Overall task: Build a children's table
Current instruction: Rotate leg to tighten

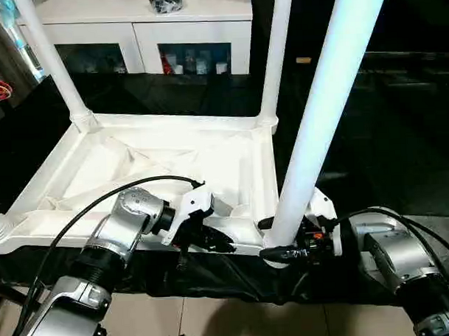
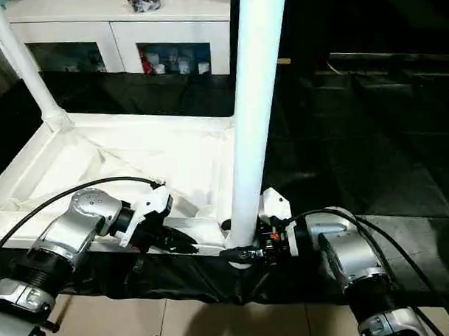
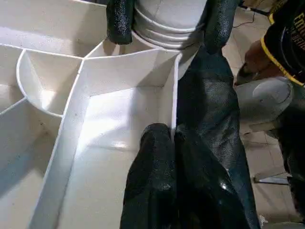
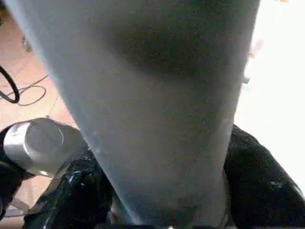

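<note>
Gripping the near rim of the upturned white plastic ribbed tabletop, the left gripper is pinching shut; the right gripper is clasping the upright long white cylindrical leg at its base.

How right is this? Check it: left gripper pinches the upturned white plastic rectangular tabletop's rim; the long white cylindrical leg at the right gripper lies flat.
No: the long white cylindrical leg at the right gripper stands upright at the white plastic rectangular tabletop's near corner, per the left eye view. The left gripper does pinch the rim.
</note>
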Tool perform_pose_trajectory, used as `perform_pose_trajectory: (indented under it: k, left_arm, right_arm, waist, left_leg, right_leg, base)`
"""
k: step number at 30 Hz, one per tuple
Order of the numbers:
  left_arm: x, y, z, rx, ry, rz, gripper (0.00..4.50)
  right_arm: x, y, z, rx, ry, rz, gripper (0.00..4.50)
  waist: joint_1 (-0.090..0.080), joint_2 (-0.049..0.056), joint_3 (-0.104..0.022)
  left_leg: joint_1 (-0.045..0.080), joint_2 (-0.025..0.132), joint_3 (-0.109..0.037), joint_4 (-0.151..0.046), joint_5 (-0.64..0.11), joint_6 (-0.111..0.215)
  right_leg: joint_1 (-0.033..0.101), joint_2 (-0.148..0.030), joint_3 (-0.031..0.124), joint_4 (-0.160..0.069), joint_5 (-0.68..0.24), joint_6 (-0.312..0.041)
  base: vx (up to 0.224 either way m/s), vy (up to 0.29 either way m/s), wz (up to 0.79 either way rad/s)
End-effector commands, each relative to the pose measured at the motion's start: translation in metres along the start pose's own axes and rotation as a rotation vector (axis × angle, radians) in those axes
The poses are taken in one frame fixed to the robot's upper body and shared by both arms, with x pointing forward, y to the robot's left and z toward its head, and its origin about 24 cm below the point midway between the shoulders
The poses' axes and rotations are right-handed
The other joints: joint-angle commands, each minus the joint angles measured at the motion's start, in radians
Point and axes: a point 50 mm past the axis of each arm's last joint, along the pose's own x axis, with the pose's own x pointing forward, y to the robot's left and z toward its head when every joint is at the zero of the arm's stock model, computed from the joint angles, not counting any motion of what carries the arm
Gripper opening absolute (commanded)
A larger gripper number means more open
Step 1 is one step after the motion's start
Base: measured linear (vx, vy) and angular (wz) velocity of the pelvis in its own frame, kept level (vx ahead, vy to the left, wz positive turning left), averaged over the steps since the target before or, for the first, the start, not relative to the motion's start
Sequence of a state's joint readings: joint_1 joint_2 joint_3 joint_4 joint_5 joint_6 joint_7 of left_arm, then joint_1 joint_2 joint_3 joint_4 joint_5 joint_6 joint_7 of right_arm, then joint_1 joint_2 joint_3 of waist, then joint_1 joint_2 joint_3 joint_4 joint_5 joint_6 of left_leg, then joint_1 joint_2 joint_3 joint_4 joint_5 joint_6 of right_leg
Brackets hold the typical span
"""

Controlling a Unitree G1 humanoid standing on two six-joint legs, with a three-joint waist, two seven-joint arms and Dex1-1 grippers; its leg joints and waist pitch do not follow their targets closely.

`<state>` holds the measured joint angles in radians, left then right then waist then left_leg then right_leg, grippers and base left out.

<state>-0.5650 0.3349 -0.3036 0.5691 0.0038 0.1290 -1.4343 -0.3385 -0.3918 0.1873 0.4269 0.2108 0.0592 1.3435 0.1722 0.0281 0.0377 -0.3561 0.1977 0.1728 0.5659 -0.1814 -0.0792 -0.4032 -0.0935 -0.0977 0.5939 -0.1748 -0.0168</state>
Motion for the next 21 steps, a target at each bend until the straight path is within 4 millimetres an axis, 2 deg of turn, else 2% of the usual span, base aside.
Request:
perform_pose_trajectory:
  k: [1,2,3,5,8,10,13,16,17,19,21]
  left_arm:
    - [0.004,0.014,0.015,0.028,-0.068,0.150,0.00]
    - [0.005,0.016,0.017,0.027,-0.072,0.173,0.00]
    - [0.005,0.016,0.017,0.027,-0.072,0.173,0.00]
    - [0.011,0.022,0.022,0.028,-0.080,0.248,0.00]
    - [0.020,0.029,0.029,0.029,-0.095,0.334,0.00]
    - [0.028,0.034,0.036,0.027,-0.111,0.393,0.00]
    - [0.039,0.039,0.045,0.018,-0.140,0.473,0.00]
    - [0.047,0.041,0.051,0.010,-0.154,0.521,0.00]
    - [0.054,0.040,0.056,0.012,-0.164,0.543,0.00]
    - [0.054,0.040,0.056,0.012,-0.164,0.543,0.00]
    - [0.061,0.040,0.060,0.009,-0.177,0.565,0.00]
  right_arm:
    - [0.016,0.003,-0.003,0.024,-0.039,-0.022,2.70]
    - [0.018,0.002,-0.003,0.024,-0.048,-0.046,2.69]
    - [0.018,0.002,-0.003,0.024,-0.048,-0.046,2.67]
    - [0.025,-0.008,-0.005,0.036,-0.057,-0.186,2.64]
    - [0.034,-0.019,-0.009,0.067,-0.050,-0.349,2.63]
    - [0.041,-0.027,-0.013,0.116,-0.041,-0.464,2.62]
    - [0.055,-0.033,-0.014,0.174,-0.055,-0.582,2.62]
    - [0.065,-0.037,-0.013,0.193,-0.044,-0.660,2.62]
    - [0.077,-0.040,-0.012,0.228,-0.036,-0.718,2.62]
    - [0.077,-0.040,-0.012,0.228,-0.036,-0.718,2.62]
    - [0.087,-0.041,-0.009,0.230,-0.036,-0.739,2.62]
  waist:
    - [0.000,-0.011,-0.057]
    - [0.000,-0.013,-0.056]
    - [0.000,-0.013,-0.056]
    - [-0.006,-0.010,-0.054]
    - [-0.016,-0.011,-0.050]
    - [-0.021,-0.012,-0.050]
    - [-0.028,-0.010,-0.054]
    - [-0.029,-0.009,-0.057]
    - [-0.030,-0.006,-0.057]
    - [-0.034,-0.006,-0.057]
    - [-0.033,-0.004,-0.056]
  left_leg:
    - [-0.002,0.035,-0.005,-0.056,-0.177,0.076]
    - [-0.002,0.034,-0.006,-0.059,-0.189,0.064]
    - [-0.002,0.034,-0.006,-0.059,-0.189,0.064]
    - [0.001,0.034,-0.008,-0.063,-0.222,0.044]
    - [0.005,0.030,-0.011,-0.068,-0.257,0.023]
    - [0.004,0.028,-0.011,-0.068,-0.256,0.021]
    - [0.004,0.027,-0.011,-0.066,-0.230,0.019]
    - [0.001,0.026,-0.008,-0.062,-0.204,0.035]
    - [-0.001,0.027,-0.008,-0.063,-0.196,0.037]
    - [0.000,0.025,-0.008,-0.064,-0.206,0.034]
    - [0.001,0.026,-0.007,-0.064,-0.220,0.038]
  right_leg:
    - [0.054,-0.063,0.050,-0.071,-0.250,-0.190]
    - [0.057,-0.065,0.048,-0.075,-0.292,-0.174]
    - [0.057,-0.065,0.048,-0.075,-0.292,-0.174]
    - [0.051,-0.066,0.048,-0.081,-0.349,-0.154]
    - [0.051,-0.069,0.046,-0.091,-0.424,-0.131]
    - [0.052,-0.067,0.047,-0.092,-0.430,-0.124]
    - [0.052,-0.065,0.048,-0.088,-0.387,-0.131]
    - [0.055,-0.063,0.048,-0.081,-0.311,-0.147]
    - [0.055,-0.064,0.049,-0.077,-0.285,-0.158]
    - [0.056,-0.063,0.047,-0.080,-0.301,-0.158]
    - [0.055,-0.065,0.049,-0.083,-0.321,-0.152]
  base:
    - [0.000,0.000,0.00]
    - [0.000,0.000,0.00]
    - [0.000,0.000,0.00]
    - [0.000,0.000,0.00]
    - [0.000,0.000,0.00]
    - [0.000,0.000,0.00]
    - [0.000,0.000,0.00]
    - [0.000,0.000,0.00]
    - [0.000,0.000,0.00]
    - [0.000,0.000,0.00]
    - [0.000,0.000,0.00]
